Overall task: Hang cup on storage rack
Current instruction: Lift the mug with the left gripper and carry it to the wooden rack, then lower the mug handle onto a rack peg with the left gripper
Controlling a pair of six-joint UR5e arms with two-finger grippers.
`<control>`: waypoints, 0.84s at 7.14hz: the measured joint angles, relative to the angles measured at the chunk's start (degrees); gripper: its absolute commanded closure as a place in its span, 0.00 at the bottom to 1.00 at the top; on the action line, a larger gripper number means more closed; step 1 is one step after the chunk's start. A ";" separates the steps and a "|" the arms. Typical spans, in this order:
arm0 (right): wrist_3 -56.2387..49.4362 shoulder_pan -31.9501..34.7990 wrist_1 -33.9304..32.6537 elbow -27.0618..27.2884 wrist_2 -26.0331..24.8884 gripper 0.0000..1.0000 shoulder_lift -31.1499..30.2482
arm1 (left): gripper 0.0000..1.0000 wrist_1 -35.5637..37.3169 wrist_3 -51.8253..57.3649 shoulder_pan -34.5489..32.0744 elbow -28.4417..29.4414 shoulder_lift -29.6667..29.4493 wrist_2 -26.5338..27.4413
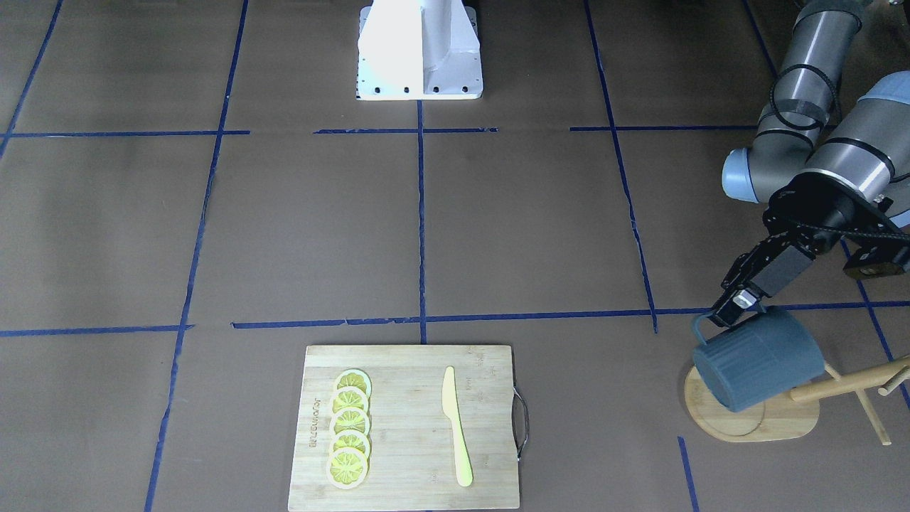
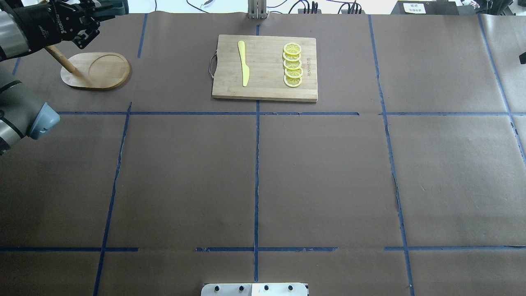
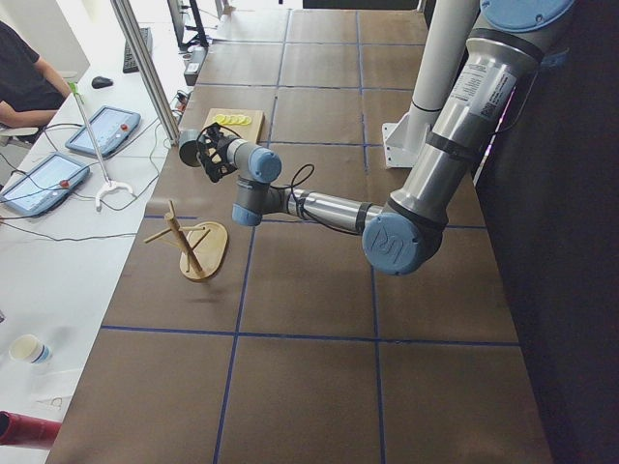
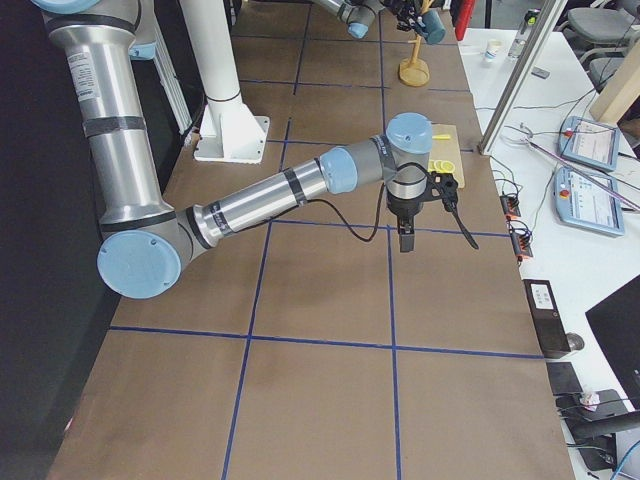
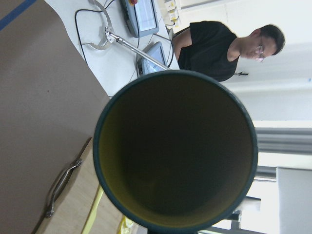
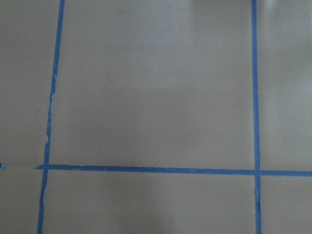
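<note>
The dark blue-grey cup (image 1: 761,359) is held tilted in the air over the oval base of the wooden storage rack (image 1: 753,421), beside its leaning post (image 1: 846,380). My left gripper (image 1: 732,309) is shut on the cup's handle. The left wrist view looks straight into the cup's mouth (image 5: 175,151). The rack's base (image 2: 96,70) also shows in the overhead view below the left gripper (image 2: 82,20). My right gripper (image 4: 405,235) points down over bare table, seen only in the exterior right view, so I cannot tell whether it is open or shut.
A bamboo cutting board (image 2: 265,88) with a yellow knife (image 2: 243,63) and several lemon slices (image 2: 292,65) lies mid-table at the far edge. A person (image 5: 219,46) sits beyond that edge, by tablets and cables.
</note>
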 measured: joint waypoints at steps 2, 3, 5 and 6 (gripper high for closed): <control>0.04 0.24 0.01 0.74 0.16 0.00 0.04 | 0.98 -4.42 -4.28 0.23 4.50 -1.25 5.63; 0.08 0.32 0.01 1.17 0.22 0.00 0.06 | 0.97 -6.49 -8.00 0.30 7.26 -2.34 8.75; 0.11 0.53 0.01 1.73 0.26 0.00 0.07 | 0.96 -10.84 -14.78 0.53 12.79 -4.11 13.67; 0.11 0.67 0.01 2.01 0.26 0.00 0.10 | 0.96 -11.73 -16.88 0.61 14.01 -4.32 14.48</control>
